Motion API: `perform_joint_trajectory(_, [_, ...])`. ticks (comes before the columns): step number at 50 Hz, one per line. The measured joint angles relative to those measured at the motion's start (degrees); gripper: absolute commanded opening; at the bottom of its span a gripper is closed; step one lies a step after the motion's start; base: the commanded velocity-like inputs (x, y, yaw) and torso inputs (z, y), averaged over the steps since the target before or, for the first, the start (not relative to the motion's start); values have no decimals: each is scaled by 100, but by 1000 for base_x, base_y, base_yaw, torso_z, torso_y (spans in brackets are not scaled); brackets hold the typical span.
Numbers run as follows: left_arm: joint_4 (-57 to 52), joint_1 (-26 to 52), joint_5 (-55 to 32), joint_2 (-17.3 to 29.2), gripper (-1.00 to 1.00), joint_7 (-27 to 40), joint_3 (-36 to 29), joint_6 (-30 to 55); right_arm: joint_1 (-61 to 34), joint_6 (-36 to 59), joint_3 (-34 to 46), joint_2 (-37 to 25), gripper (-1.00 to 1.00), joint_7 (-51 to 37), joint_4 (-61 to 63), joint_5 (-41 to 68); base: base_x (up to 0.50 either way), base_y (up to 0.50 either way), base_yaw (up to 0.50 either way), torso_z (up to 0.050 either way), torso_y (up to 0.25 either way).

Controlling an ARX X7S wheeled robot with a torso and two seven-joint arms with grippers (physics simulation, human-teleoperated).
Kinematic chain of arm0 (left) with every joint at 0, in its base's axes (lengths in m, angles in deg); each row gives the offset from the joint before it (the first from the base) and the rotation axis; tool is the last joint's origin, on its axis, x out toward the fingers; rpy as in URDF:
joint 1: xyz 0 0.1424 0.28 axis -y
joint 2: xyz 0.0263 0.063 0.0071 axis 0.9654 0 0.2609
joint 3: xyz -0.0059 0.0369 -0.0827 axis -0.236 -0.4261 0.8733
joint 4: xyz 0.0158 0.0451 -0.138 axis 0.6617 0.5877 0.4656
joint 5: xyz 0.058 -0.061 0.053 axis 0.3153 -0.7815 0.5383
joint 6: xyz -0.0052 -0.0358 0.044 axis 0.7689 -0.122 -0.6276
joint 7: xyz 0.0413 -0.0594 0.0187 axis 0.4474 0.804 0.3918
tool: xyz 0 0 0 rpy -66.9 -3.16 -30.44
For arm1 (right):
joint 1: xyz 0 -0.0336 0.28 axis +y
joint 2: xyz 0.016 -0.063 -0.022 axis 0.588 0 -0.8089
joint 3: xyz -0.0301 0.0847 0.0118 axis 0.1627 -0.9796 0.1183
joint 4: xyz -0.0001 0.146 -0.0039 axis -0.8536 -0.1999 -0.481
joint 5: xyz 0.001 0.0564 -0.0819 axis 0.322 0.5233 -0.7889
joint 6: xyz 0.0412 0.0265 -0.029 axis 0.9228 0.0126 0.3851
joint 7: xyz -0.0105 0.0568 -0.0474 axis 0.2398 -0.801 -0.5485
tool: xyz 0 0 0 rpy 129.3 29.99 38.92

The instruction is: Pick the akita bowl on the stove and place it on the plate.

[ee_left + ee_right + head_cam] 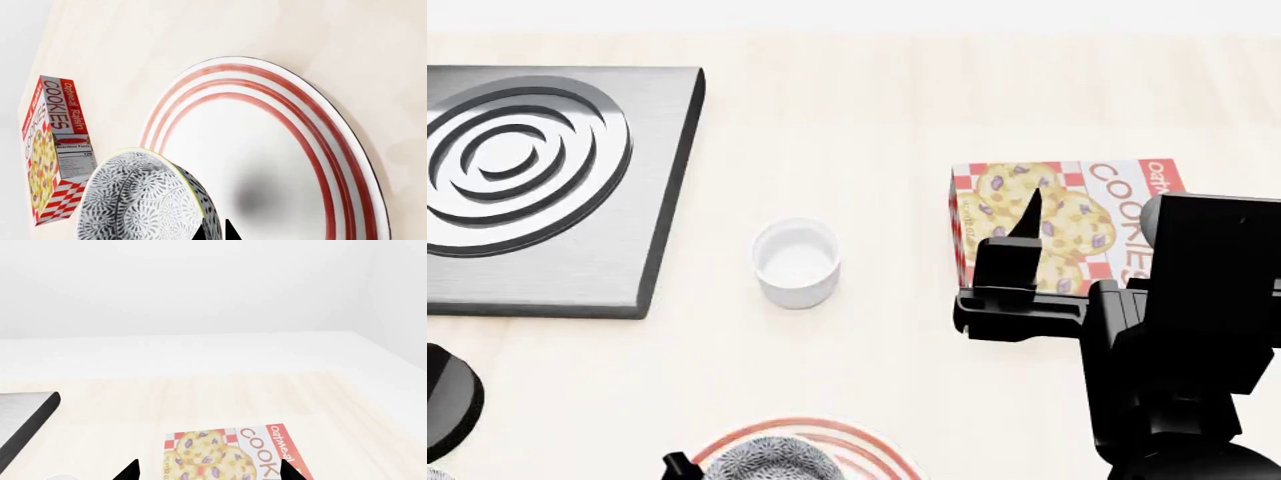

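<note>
In the left wrist view, the akita bowl is seen over the plate, pinched at its rim by the left gripper. A cookie box lies beyond the plate.

In the head view, the bowl is seen over the plate, well apart from the stove. A white cup is seen between stove and cookie box.

In the right wrist view, the right gripper is seen with its tips apart above the cookie box.

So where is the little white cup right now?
In the head view the white cup stands on the table near the middle, between the stove on its left and the cookie box on its right, touching neither.
</note>
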Motion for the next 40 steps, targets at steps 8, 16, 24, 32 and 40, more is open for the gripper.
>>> perform_joint_trajectory(8, [51, -22, 20, -35, -100, 49, -7, -19, 1, -12, 7, -12, 100, -19, -5, 22, 0, 0, 0, 2, 0])
perform_joint_trajectory(16, [85, -47, 50, -52, -100, 89, -23, -39, 2, -25, 14, -24, 100, -37, -11, 45, 0, 0, 0, 0, 1])
perform_joint_trajectory(24, [106, -66, 71, -68, -100, 126, -28, -50, 2, -37, 21, -36, 100, -56, -17, 67, 0, 0, 0, 0, 0])
perform_joint_trajectory(32, [128, -63, 35, -123, -100, 173, 17, -44, 3, -49, 29, -48, 100, -75, -22, 89, 0, 0, 0, 0, 0])
perform_joint_trajectory(40, [149, -72, 19, -168, -100, 226, 48, -45, 4, -62, 36, -61, 100, -93, -28, 112, 0, 0, 0, 0, 0])
